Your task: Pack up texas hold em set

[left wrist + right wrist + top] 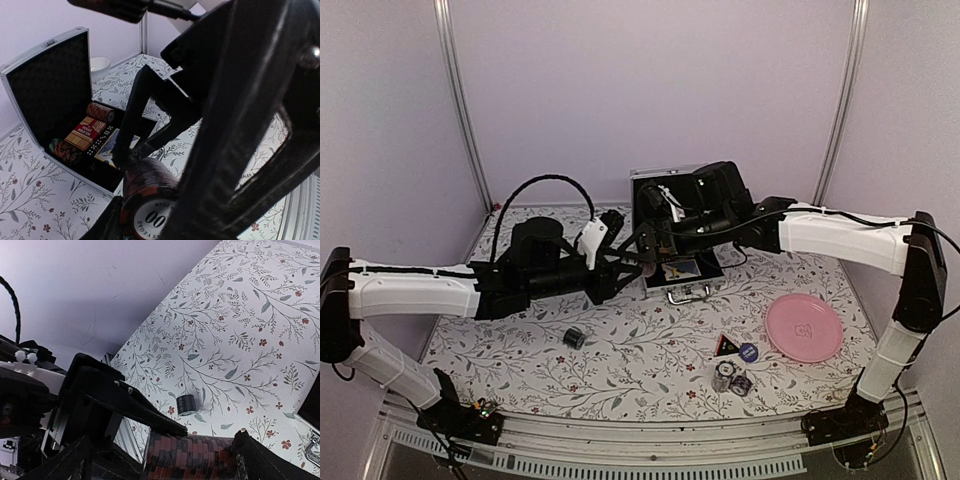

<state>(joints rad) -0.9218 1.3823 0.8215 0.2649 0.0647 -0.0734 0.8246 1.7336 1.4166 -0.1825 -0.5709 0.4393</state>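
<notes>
Chip stack is clamped by left gripper at left edge of open case; right gripper is spread wide astride it, crowding the opening; plate lies well right.

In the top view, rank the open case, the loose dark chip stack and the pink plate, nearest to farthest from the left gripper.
From the left gripper, shut on a chip stack:
1. open case, right beside it, centre back
2. loose dark chip stack, nearer the bases
3. pink plate, far right
</notes>
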